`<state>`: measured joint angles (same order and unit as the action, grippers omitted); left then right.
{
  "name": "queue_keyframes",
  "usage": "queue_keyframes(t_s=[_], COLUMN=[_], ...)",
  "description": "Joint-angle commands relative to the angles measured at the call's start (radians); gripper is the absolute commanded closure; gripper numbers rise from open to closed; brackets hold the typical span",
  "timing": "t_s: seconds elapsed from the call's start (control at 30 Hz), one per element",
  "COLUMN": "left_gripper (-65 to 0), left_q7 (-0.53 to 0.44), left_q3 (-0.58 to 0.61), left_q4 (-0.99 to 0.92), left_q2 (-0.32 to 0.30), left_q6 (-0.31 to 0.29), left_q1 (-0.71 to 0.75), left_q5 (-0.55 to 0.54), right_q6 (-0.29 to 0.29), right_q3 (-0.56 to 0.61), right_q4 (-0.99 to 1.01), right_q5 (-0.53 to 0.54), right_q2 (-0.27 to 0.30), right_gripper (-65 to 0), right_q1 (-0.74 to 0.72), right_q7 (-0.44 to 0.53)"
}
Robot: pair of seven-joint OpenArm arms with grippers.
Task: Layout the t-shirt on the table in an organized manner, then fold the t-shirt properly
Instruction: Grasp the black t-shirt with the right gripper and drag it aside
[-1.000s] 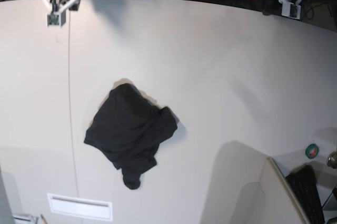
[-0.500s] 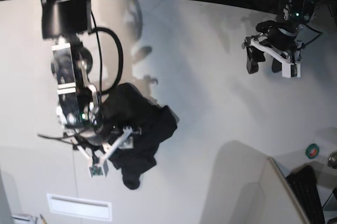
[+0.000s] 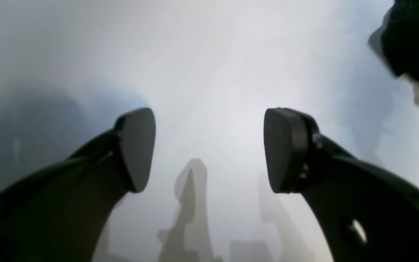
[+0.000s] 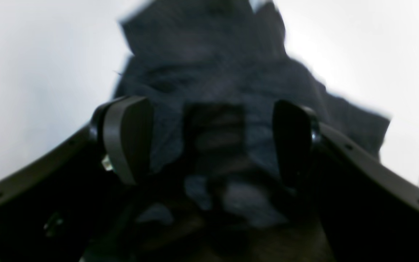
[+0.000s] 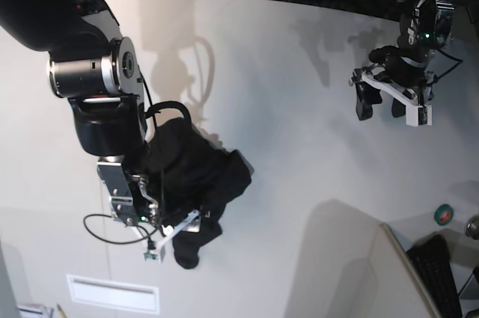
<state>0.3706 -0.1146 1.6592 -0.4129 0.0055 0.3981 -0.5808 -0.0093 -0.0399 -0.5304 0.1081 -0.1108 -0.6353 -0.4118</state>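
T-shirt (image 5: 196,183) lies crumpled mid-table (image 5: 299,71) — nothing laid out or folded. Right gripper (image 4: 213,140) is spread wide just above it, nothing grasped; left gripper (image 5: 380,101) is held apart, empty, well off — layout and folding remain.

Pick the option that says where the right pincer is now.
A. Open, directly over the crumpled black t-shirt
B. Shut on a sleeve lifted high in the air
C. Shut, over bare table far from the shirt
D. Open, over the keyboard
A. In the right wrist view the right pincer has its jaws spread wide, with the bunched t-shirt filling the space between and beyond them, lying on the white table.
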Motion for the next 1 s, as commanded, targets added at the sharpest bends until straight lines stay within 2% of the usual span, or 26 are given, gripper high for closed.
queue_keyframes(t_s=[0.0,0.1,0.17,0.3,0.33,0.37,0.4,0.43,0.5,0.57,0.7,0.77,0.87,0.97], left_gripper=[-44.9,-44.9,-44.9,-44.9,-44.9,-44.9,-44.9,-44.9,-44.8,-44.8,-44.8,-44.8,-44.8,-44.6], left_q7=[-0.018,-0.018,-0.018,-0.018,-0.018,-0.018,-0.018,-0.018,-0.018,-0.018,-0.018,-0.018,-0.023,-0.023], left_q3=[0.0,0.005,0.005,0.0,0.0,0.0,0.002,0.002,0.002,0.002,0.003,0.003,0.005,0.04], left_q4=[-0.001,-0.055,-0.083,-0.112,-0.112,-0.112,-0.112,-0.112,-0.113,-0.118,-0.155,-0.176,-0.187,-0.19], left_q2=[-0.011,-0.005,-0.005,0.004,0.004,0.001,0.001,0.001,0.001,0.001,0.004,0.007,0.009,0.01], left_q6=[0.0,0.0,0.0,0.0,0.0,0.0,0.0,0.0,0.0,0.0,0.0,0.0,0.0,0.0], left_q1=[-0.023,-0.063,-0.084,-0.101,-0.101,-0.1,-0.097,-0.097,-0.095,-0.095,-0.101,-0.104,-0.113,-0.135], left_q5=[-0.001,-0.001,-0.001,-0.001,-0.001,-0.001,-0.001,-0.001,-0.001,-0.001,0.0,0.0,0.0,0.0], right_q6=[-0.002,-0.002,-0.001,0.007,0.016,0.036,0.055,0.07,0.098,0.118,0.119,0.119,0.119,0.119], right_q3=[0.001,-0.004,-0.008,-0.002,-0.002,-0.002,-0.002,-0.007,-0.008,-0.005,-0.001,-0.001,-0.001,-0.001], right_q4=[-0.013,-0.013,-0.013,-0.013,-0.017,-0.018,-0.018,-0.023,-0.113,-0.317,-0.791,-0.954,-1.118,-1.219], right_q5=[0.002,0.002,0.002,0.089,0.107,0.126,0.147,0.167,0.221,0.247,0.252,0.252,0.252,0.252], right_q2=[-0.007,-0.016,-0.019,-0.025,-0.025,-0.025,-0.025,-0.023,-0.011,0.004,0.009,0.009,0.009,0.03], right_gripper=[-46.7,-44.9,-38.0,-20.3,-14.3,-4.5,0.0,0.0,0.0,0.0,0.0,0.0,0.0,0.0], right_q1=[-0.039,-0.033,-0.033,-0.024,-0.022,-0.021,-0.019,-0.019,0.012,0.101,0.331,0.409,0.509,0.589], right_q7=[0.018,0.018,0.017,0.017,0.017,0.014,0.001,-0.028,-0.151,-0.261,-0.364,-0.431,-0.499,-0.502])
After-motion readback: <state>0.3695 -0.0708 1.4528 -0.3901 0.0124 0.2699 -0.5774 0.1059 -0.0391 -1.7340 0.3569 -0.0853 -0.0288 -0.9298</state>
